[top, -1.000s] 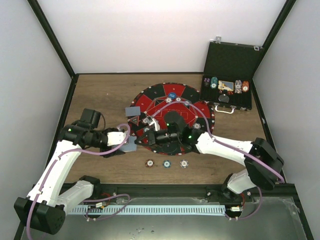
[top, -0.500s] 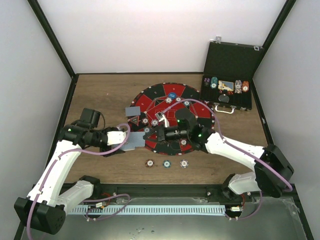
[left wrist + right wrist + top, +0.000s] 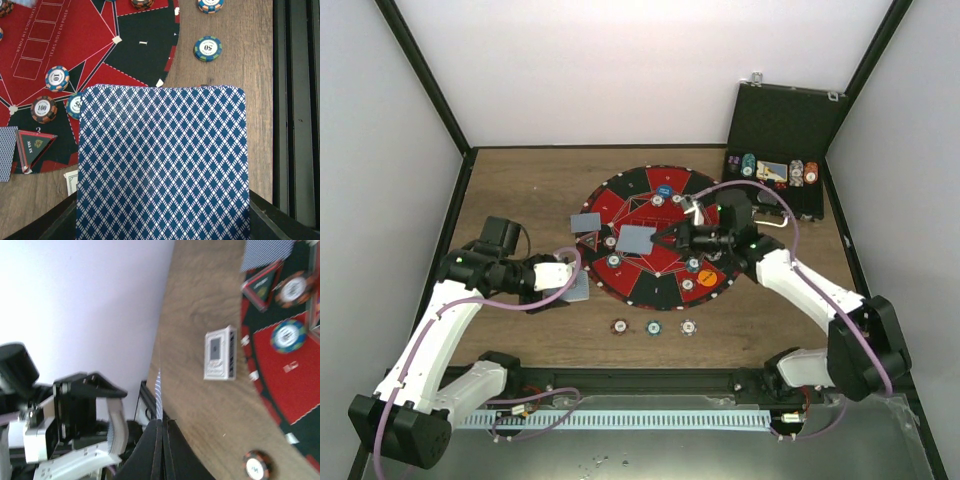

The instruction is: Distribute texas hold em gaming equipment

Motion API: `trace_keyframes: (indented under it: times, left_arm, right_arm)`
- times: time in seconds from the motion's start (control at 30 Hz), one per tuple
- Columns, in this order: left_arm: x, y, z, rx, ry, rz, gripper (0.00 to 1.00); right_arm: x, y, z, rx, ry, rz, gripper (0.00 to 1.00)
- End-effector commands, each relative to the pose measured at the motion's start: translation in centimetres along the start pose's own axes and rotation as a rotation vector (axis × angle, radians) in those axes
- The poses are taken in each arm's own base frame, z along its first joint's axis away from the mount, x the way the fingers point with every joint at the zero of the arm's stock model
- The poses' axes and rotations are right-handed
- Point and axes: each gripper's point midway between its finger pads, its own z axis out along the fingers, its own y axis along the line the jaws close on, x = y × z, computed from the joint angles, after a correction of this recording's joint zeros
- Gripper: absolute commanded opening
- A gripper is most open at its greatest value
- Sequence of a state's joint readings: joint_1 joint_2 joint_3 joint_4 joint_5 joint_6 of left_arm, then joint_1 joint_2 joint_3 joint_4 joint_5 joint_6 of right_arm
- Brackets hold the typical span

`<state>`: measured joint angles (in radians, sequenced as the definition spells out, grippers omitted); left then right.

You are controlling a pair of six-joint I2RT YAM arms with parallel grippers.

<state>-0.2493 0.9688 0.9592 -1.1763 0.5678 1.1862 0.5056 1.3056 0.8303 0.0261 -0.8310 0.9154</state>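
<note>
Edgewise, card (image 3: 159,390) pinched in right claw (image 3: 162,424)

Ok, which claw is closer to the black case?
Right. The right claw is over the mat's middle; the left claw is off its near-left edge, farther from the case.

Bright, even light; right wrist view blurred

Plain white walls (image 3: 620,70) (black posts (image 3: 425,80) at the corners) enclose a brown wooden table (image 3: 520,190)
</note>
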Motion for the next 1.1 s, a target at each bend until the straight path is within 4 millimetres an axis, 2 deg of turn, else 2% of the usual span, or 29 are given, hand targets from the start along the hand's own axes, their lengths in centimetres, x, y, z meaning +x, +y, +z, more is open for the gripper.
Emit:
trace_keyframes:
  times: [0.0,0.2,0.23,0.4,0.47,0.57,0.67,0.9,1.07]
  left_arm:
    - [-0.4,-0.4,-0.1,0.011,-0.027,0.02,0.04]
    - [-0.6,-0.5,-0.3,0.019,-0.033,0.011,0.04]
    - [-0.6,-0.5,-0.3,0.02,-0.033,0.01,0.04]
    - [-0.4,-0.5,-0.1,0.023,-0.02,0.004,0.04]
    - [-0.3,-0.4,-0.1,0.025,-0.016,0.001,0.04]
    - [-0.3,-0.5,0.0,0.033,-0.019,-0.005,0.04]
    - [-0.4,-0.4,0.1,0.038,-0.021,-0.012,0.04]
    - [-0.2,-0.3,0.3,0.048,-0.013,-0.023,0.04]
    - [-0.2,0.1,0.6,0.048,-0.016,-0.031,0.04]
  right_arm:
    - [-4.1,-2.3,-1.6,0.025,-0.051,0.011,0.01]
    - [-12.7,-8.0,-1.8,0.128,-0.155,0.064,0.01]
    - [-13.8,-9.9,-1.2,0.16,-0.155,0.089,0.01]
    - [-20.0,-15.3,0.1,0.261,-0.218,0.116,0.01]
    - [-22.4,-16.7,0.5,0.286,-0.25,0.117,0.01]
    - [-24.6,-19.4,1.0,0.323,-0.289,0.134,0.01]
    - [-26.3,-21.2,1.2,0.335,-0.322,0.142,0.01]
    - [-29.2,-23.6,1.2,0.38,-0.366,0.134,0.01]
    - [-29.8,-24.8,1.6,0.412,-0.357,0.136,0.02]
